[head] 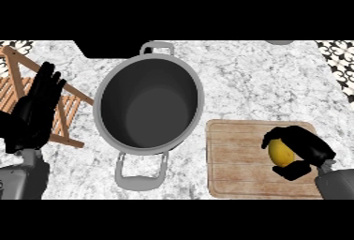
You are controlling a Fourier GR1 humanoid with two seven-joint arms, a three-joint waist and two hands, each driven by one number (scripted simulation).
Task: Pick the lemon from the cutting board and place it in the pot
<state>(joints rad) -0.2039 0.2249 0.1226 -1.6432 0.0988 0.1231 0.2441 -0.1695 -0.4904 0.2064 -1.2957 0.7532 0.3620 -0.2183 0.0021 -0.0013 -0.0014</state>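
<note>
The yellow lemon (pixel 279 152) is over the right part of the wooden cutting board (pixel 239 159), with my right hand (pixel 307 145) curled round it from the right. Whether the lemon still touches the board I cannot tell. The large grey pot (pixel 110 101) with two loop handles stands left of the board, its dark inside bare. My left hand (pixel 38 105) rests open at the far left, fingers pointing up, apart from the pot.
A wooden slatted rack (pixel 69 110) lies at the left edge, partly behind my left hand. The marble counter (pixel 262 79) stretches beyond the board. Patterned tiles (pixel 339 58) show at the upper right corner.
</note>
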